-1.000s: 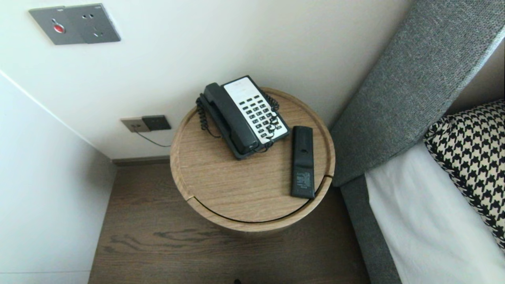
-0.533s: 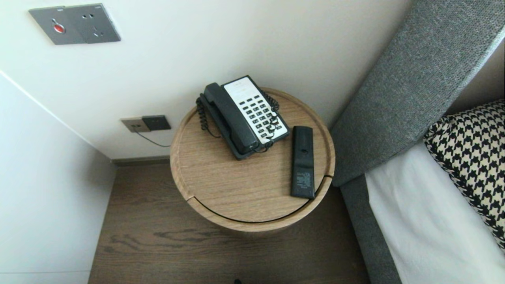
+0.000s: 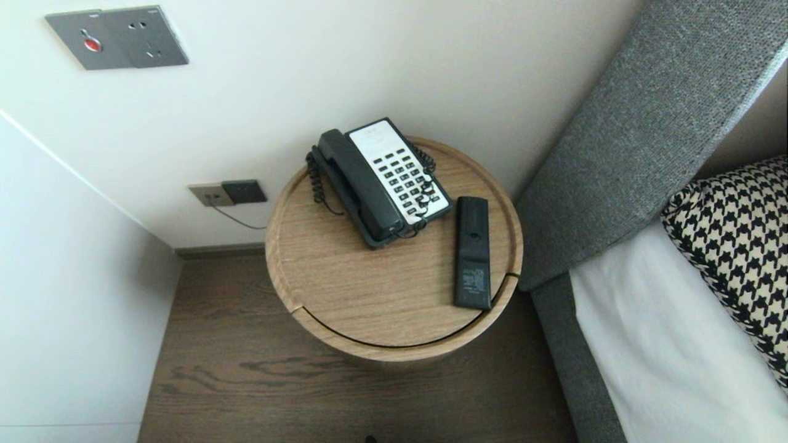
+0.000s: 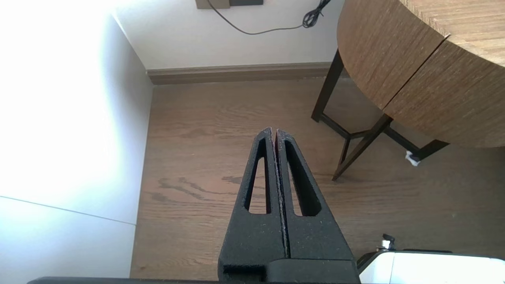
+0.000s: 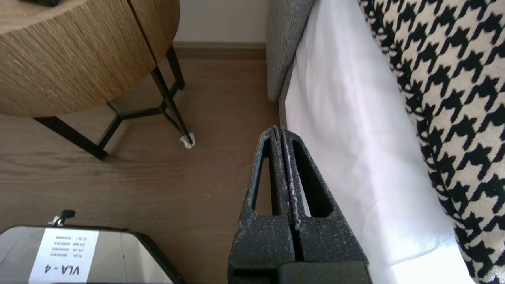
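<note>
A round wooden side table (image 3: 345,295) stands against the wall. On it sits a black and white corded telephone (image 3: 381,178), handset in its cradle. A black remote control (image 3: 473,252) lies beside the phone, near the table's right rim. Neither arm shows in the head view. My left gripper (image 4: 274,131) is shut and empty, low over the wooden floor to the left of the table's dark legs (image 4: 357,150). Shut and empty too, my right gripper (image 5: 279,129) hangs over the floor beside the edge of the bed's white sheet (image 5: 347,130).
A bed with a grey headboard (image 3: 640,129), white sheet and houndstooth pillow (image 3: 739,240) fills the right. Wall sockets (image 3: 228,192) with a cable sit low on the wall behind the table. A white wall (image 3: 68,295) closes the left. My base (image 5: 79,252) shows on the floor.
</note>
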### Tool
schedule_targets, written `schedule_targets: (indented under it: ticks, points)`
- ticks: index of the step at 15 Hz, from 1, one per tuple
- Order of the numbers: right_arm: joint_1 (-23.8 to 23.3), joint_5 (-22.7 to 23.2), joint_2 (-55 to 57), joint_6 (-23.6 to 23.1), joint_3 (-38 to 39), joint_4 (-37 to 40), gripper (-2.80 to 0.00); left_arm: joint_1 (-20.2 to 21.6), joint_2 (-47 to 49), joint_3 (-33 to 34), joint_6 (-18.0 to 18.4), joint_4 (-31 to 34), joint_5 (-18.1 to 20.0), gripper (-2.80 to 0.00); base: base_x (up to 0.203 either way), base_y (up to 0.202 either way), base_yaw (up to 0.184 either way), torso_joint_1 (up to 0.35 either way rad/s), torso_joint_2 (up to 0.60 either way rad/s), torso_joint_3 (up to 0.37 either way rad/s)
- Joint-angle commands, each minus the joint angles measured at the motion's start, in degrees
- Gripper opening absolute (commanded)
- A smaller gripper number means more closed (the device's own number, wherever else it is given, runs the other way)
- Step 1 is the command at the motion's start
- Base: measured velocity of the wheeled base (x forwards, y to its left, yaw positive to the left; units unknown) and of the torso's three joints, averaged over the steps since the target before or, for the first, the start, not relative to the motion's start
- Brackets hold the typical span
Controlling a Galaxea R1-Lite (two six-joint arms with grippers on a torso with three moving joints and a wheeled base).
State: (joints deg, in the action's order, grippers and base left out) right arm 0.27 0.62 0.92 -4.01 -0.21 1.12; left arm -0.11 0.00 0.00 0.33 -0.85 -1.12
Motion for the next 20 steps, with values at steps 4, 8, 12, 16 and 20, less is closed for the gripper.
schedule_targets:
  ticks: [4,8,12,16,20]
  points:
    - [0.08,-0.18,-1.0,0.85,0.03,0.02,-2.8,0.01,0.0,0.0,0.02,-0.03,-0.03,-2.8,0.0,0.0,0.0,0.0,0.0,0.0]
    - [0.08,-0.36,-1.0,3.13,0.03,-0.07,-2.8,-0.06,0.0,0.0,0.02,-0.03,-0.03,-2.8,0.0,0.0,0.0,0.0,0.0,0.0]
    - [0.08,-0.36,-1.0,3.22,0.03,-0.07,-2.8,0.02,0.0,0.0,0.02,-0.03,-0.03,-2.8,0.0,0.0,0.0,0.0,0.0,0.0]
    - [0.08,-0.45,-1.0,3.48,0.03,-0.07,-2.8,0.02,0.0,0.0,0.02,-0.02,-0.03,-2.8,0.0,0.0,0.0,0.0,0.0,0.0]
    - [0.08,-0.45,-1.0,3.4,0.03,-0.07,-2.8,-0.07,0.0,0.0,0.02,-0.03,-0.03,-2.8,0.0,0.0,0.0,0.0,0.0,0.0]
